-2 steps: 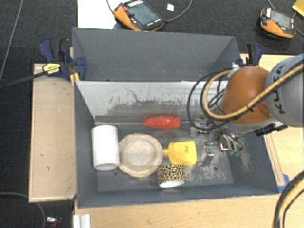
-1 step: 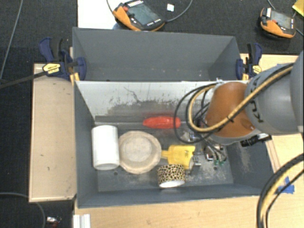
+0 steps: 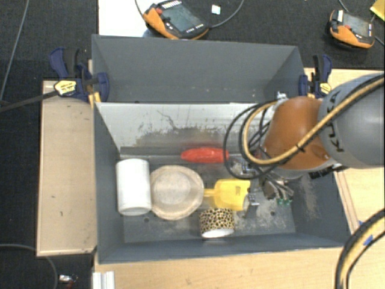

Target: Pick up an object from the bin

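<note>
Five loose things lie in the bin, and your gripper is low beside the yellow one.

The gripper sits just right of the yellow plastic scoop, near the bin floor. You cannot tell how wide it stands or whether it has hold of anything. Likely it went low there to take the scoop. A leopard-print tape roll touches the scoop's front. Further off lie a red handle, a beige round lid and a white cylinder. The arm reaches in from the right, its orange-covered wrist bent steeply down.
</note>
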`<state>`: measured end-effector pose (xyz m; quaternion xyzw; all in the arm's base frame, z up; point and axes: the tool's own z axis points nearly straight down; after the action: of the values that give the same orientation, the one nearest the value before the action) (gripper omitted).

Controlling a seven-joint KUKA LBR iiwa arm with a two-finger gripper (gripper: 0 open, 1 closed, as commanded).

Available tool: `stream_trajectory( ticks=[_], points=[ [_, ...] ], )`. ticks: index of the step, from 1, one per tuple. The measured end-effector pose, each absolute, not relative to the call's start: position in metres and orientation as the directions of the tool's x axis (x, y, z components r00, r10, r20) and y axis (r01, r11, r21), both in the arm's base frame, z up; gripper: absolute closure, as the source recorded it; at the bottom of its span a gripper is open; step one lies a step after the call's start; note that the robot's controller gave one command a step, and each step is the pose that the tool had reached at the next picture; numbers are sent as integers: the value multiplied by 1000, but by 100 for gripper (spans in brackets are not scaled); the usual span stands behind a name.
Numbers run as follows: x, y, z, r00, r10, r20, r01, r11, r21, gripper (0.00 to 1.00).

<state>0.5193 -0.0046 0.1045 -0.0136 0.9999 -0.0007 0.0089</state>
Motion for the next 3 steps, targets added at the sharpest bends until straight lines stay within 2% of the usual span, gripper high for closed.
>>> stream_trajectory(
  ticks=[1, 2, 3],
  points=[
    [505, 4, 100, -987, 158, -3, 158, 987, 1, 0],
    [528, -4, 70, -999, 41, -19, 41, 999, 0, 0],
    [509, 13, 71, -960, 281, -8, 281, 960, 2, 100]
  ],
)
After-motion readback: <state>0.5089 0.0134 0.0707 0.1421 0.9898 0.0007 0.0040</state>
